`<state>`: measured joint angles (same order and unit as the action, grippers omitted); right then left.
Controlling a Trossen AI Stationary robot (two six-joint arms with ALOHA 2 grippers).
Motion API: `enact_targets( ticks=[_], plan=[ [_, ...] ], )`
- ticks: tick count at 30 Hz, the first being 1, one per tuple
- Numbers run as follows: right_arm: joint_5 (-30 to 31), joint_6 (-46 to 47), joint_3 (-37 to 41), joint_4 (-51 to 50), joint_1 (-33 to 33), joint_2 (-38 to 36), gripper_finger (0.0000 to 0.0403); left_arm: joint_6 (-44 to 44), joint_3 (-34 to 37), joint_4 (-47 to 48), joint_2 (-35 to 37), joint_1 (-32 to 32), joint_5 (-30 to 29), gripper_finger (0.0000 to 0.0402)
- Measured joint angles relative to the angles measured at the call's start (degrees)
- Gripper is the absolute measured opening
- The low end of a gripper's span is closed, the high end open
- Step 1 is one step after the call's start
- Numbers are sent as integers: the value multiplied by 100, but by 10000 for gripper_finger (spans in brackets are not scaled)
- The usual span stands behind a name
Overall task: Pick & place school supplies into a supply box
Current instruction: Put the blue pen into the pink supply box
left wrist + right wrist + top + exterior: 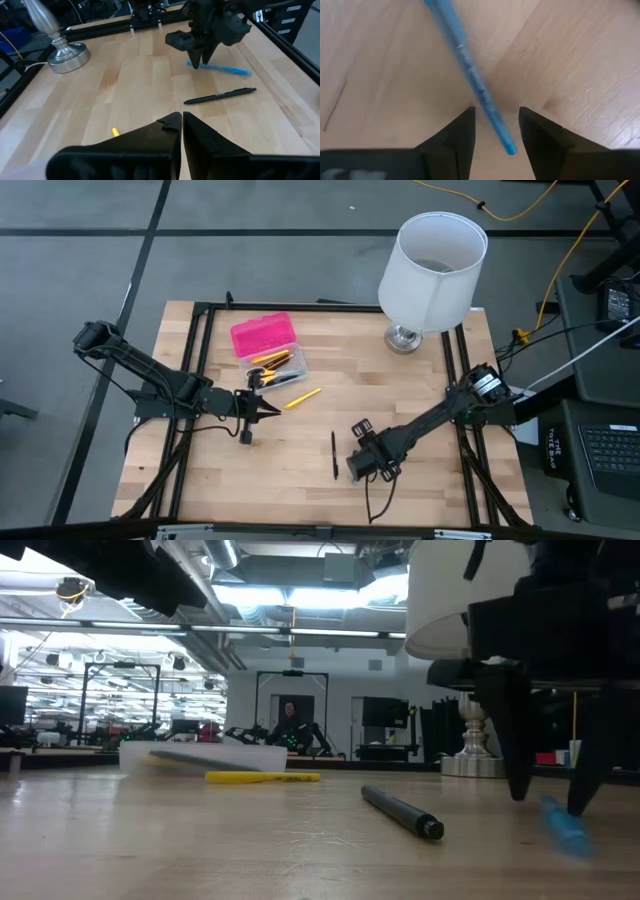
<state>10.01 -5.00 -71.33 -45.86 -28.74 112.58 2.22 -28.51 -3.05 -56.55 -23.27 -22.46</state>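
A blue pen point(470, 75) lies flat on the wooden table near its front right. My right gripper point(496, 112) points down over it and is open, with one finger on each side of the pen's end, apart from it. A black pen point(334, 455) lies just left of that gripper, and a yellow pen point(303, 398) lies farther toward the middle. The supply box point(268, 348) sits at the far left with its pink lid open and several pens in its clear base. My left gripper point(272, 412) hovers shut near the box, holding nothing.
A large white lampshade point(430, 270) on a metal foot point(403, 337) stands at the table's far right. Black frame rails point(200, 360) run along the table's sides. Bare wood lies between the pens and the front edge.
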Motion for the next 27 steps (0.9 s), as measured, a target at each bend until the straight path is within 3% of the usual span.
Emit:
enact_targets(
  ticks=[8,22,27],
  plan=[
    [-537,171,10,75,161,14,147,-203,0,0,0,0,-52,11],
    [-1017,1842,58,264,181,30,20,-247,0,0,0,0,-48,12],
    [-1079,1850,105,248,159,27,21,-244,-2,0,0,1,-46,9]
  ],
)
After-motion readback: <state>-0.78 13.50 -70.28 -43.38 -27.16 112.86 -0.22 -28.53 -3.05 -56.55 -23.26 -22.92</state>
